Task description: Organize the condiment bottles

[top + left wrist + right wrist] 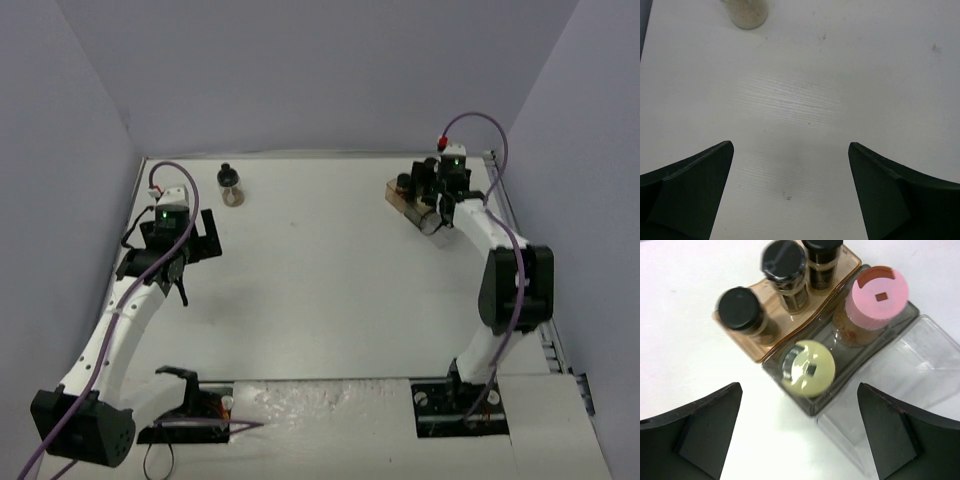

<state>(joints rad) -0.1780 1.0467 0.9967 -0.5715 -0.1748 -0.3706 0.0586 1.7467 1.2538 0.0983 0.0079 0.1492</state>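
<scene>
Several condiment bottles stand in the stepped rack (925, 365) at the table's back right (400, 200). Three black-capped jars (740, 310) fill its brown tier. A pink-capped jar (879, 294) and a pale yellow-capped jar (807, 367) sit on the grey middle tier, and the clear tier holds nothing. My right gripper (800, 386) (436, 200) hovers open just above the yellow cap, gripping nothing. One more black-capped jar (230, 184) stands alone at the back left, and its base (746, 12) shows ahead of my open, empty left gripper (791, 144) (195, 250).
Grey walls close in the white table (320, 270) on the left, back and right. The rack sits close to the right wall. The arm bases and cables take up the near edge.
</scene>
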